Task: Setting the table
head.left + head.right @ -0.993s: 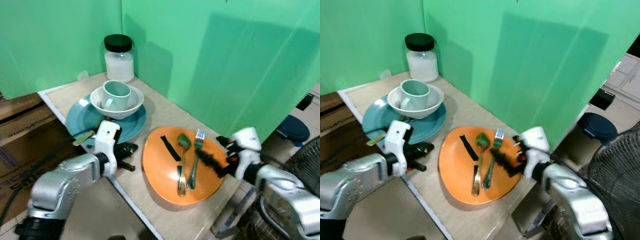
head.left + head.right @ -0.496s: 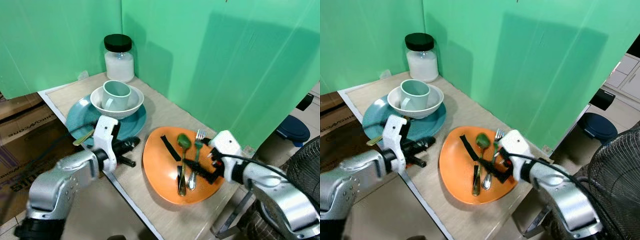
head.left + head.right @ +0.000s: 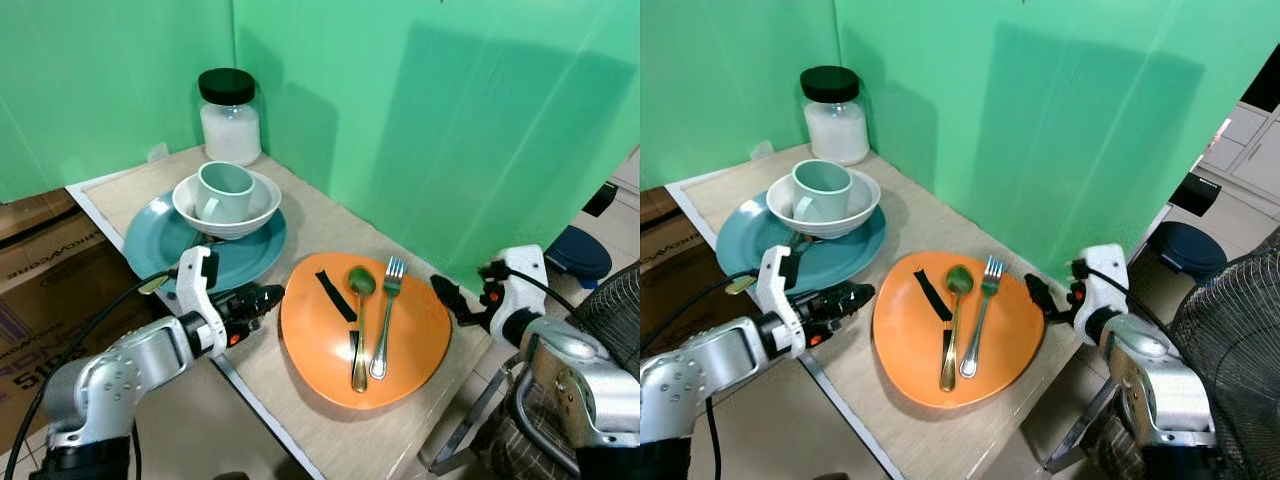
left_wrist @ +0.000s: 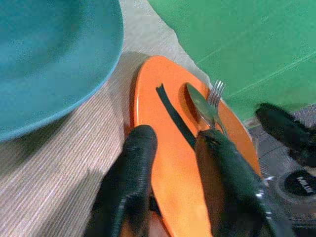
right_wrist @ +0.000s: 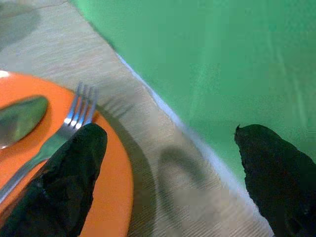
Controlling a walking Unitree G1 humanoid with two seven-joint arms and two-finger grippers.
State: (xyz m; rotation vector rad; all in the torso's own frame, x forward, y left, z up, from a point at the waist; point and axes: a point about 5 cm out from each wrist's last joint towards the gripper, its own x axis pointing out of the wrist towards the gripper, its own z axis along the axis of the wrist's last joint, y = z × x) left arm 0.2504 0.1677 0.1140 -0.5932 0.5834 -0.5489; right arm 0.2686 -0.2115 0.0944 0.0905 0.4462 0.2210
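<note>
1. Green screens back a beige table (image 3: 300,215) set into the corner; that is the surface I am laying.
2. Orange plate (image 3: 310,335): near the table's front edge. On it lie a fork (image 3: 384,320) and a spoon (image 3: 358,325) side by side, with a black strip (image 3: 336,296) just beside the spoon.
3. My left gripper (image 3: 255,302): at the orange plate's rim on the teal-plate side, fingers a narrow gap apart, holding nothing. In the left wrist view the rim sits right at my fingertips (image 4: 140,143).
4. My right gripper (image 3: 452,300): off the plate's far side, fingers spread wide, empty.
5. Teal plate (image 3: 160,235): behind the orange plate, bearing a white bowl (image 3: 255,205) with a mint cup (image 3: 222,188) inside.
6. Jar (image 3: 229,117): white contents, black lid, in the back corner.
7. Handling note, my judgement: to shift the orange plate, pinch its rim squarely and slide it low and level, so the loose cutlery does not skid off.
</note>
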